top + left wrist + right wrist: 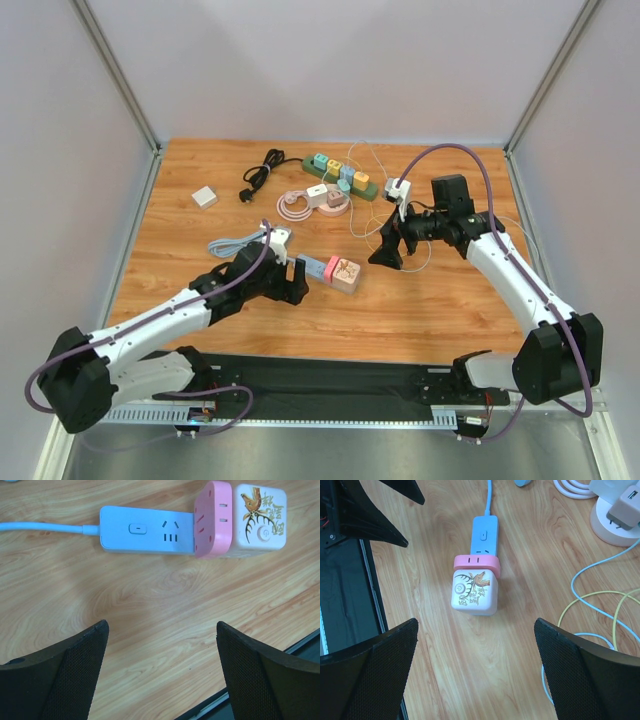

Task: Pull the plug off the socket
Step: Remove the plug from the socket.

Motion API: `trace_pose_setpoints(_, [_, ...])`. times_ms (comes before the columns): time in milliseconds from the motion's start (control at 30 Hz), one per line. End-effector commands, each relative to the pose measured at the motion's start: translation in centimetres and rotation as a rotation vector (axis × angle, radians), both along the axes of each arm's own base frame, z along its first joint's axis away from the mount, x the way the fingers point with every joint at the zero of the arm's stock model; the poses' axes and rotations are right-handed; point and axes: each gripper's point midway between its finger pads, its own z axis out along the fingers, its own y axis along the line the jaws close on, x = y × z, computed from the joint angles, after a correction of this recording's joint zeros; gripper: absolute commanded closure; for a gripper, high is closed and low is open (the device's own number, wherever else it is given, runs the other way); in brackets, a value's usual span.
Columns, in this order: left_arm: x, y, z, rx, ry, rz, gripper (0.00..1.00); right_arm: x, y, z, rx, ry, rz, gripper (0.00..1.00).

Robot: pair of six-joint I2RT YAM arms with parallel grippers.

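Note:
A pale blue socket strip point(145, 530) lies on the wooden table with a pink-and-white cube plug point(240, 520) pushed into its end. The cube has a deer print on top. In the top view the socket point(312, 265) and the plug point(343, 273) lie mid-table. My left gripper point(161, 630) is open and empty, just on the near side of the socket and not touching it. My right gripper point(475, 625) is open and empty, hovering to the right of the plug point(473, 592), apart from it. It also shows in the top view point(386, 258).
A green power strip point(340, 176) with several coloured plugs lies at the back. A black cable point(258, 175), a small white box point(204, 197), a round white socket point(327, 198) and loose thin wires point(600, 605) lie around. A black mat point(330, 375) runs along the near edge.

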Motion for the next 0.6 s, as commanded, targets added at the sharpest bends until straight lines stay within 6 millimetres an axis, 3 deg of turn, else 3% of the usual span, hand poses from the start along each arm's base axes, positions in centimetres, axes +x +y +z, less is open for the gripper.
trace_pose_setpoints(0, [0.8, -0.5, 0.0, 0.024, -0.058, 0.0, 0.06, 0.6, 0.0, 0.7, 0.015, -0.04, -0.008, 0.0])
trace_pose_setpoints(367, [2.7, -3.4, -1.3, 0.085, -0.027, -0.022, 0.09, 1.0, 0.0, 0.3, 0.007, -0.028, -0.028, 0.0])
trace_pose_setpoints(567, [4.5, -5.8, -0.1, 0.079, -0.045, -0.025, 0.12, 1.0, -0.1, 0.1, 0.008, -0.018, -0.031, 0.0])
